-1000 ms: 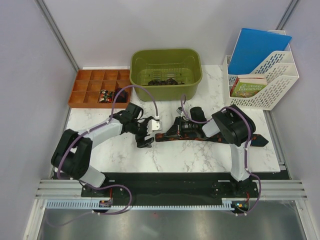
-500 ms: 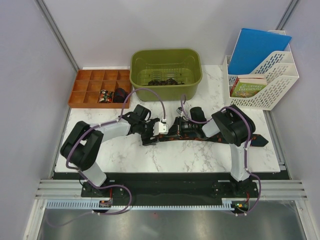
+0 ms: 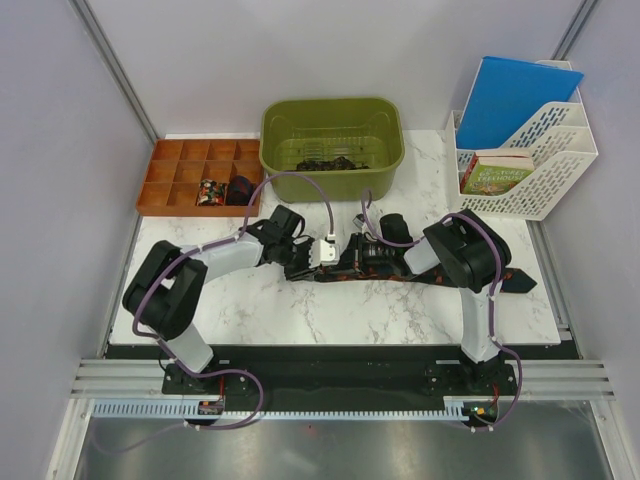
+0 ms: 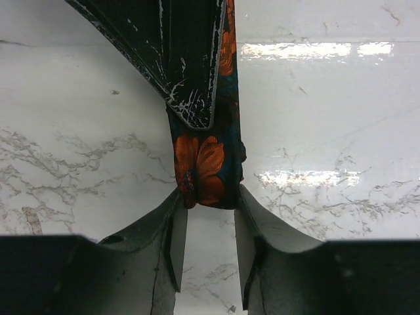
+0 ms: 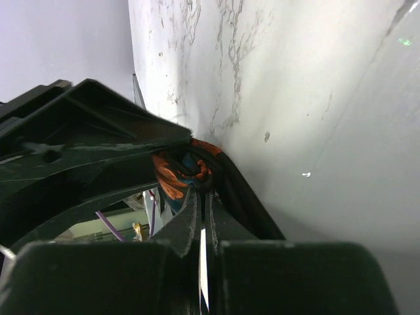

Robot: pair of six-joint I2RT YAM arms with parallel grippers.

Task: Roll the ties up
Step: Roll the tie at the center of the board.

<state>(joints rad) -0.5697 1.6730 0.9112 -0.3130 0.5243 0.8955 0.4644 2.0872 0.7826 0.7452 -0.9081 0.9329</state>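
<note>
Marble counter (image 3: 300, 310) lies open forward of the tie (image 4: 203, 164), which stretches across mid-counter, its far tip towards the right edge. Your left fingers (image 4: 173, 243) stand narrow, tips flanking the tie's folded end; whether they clamp it cannot be told. Your right fingers (image 5: 187, 223) are nearly together, pinching bunched tie. Both wrists crowd each other. Green bin (image 3: 332, 135), orange tray (image 3: 180, 175) and file rack (image 3: 530, 165) stand behind, the first two almost touching.

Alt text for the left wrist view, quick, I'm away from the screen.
The left gripper, jaws open, has the orange-flowered end of a dark tie right at its fingertips, on the white marble table. The right gripper's black finger runs off the top of the frame.
</note>
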